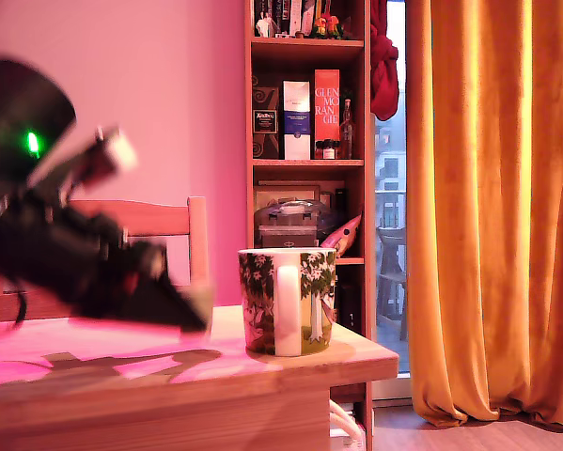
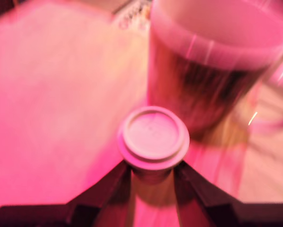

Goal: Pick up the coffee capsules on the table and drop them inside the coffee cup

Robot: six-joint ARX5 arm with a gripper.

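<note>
The cup (image 1: 288,301) stands on the table (image 1: 65,371), in the middle of the exterior view. The gripper (image 2: 153,176) pinches one capsule (image 2: 154,137) just beside the cup, which indicates the carry step. Next move: raise it over the cup, then release. Both views show the capsule; the exterior view blurs the gripper.
</note>
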